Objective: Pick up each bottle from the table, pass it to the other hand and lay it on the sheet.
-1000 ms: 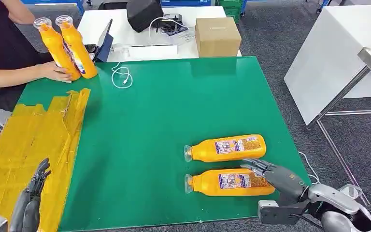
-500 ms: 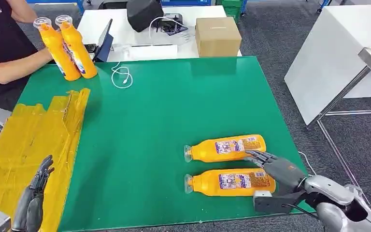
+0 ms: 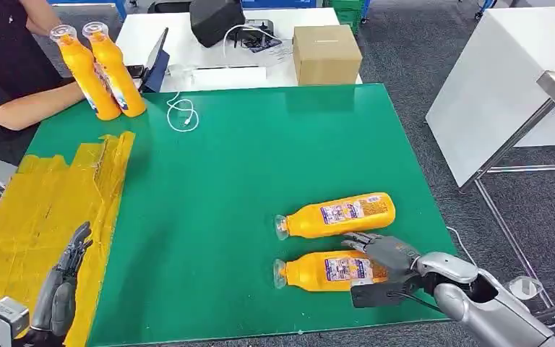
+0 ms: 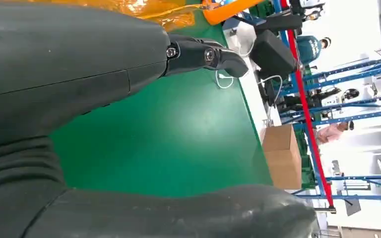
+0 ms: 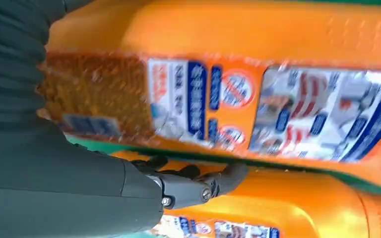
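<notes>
The robot's right arm (image 3: pixel 488 311) is showing a smooth silver metal shell with rounded segments, ending in a dark grey many-fingered right hand (image 3: pixel 386 254) of matte plastic. A black boxy block (image 3: pixel 371 295) is sitting under the wrist, with a thin black cable (image 3: pixel 423 303) running back from it along the arm. The dark grey left hand (image 3: pixel 61 289) is showing slim jointed fingers above a small light grey square block (image 3: pixel 1 318) at the wrist. Close up, a finger (image 5: pixel 188 189) is showing small silver screws at its joints, beside a broad, smooth grey cover (image 5: pixel 54 193).
</notes>
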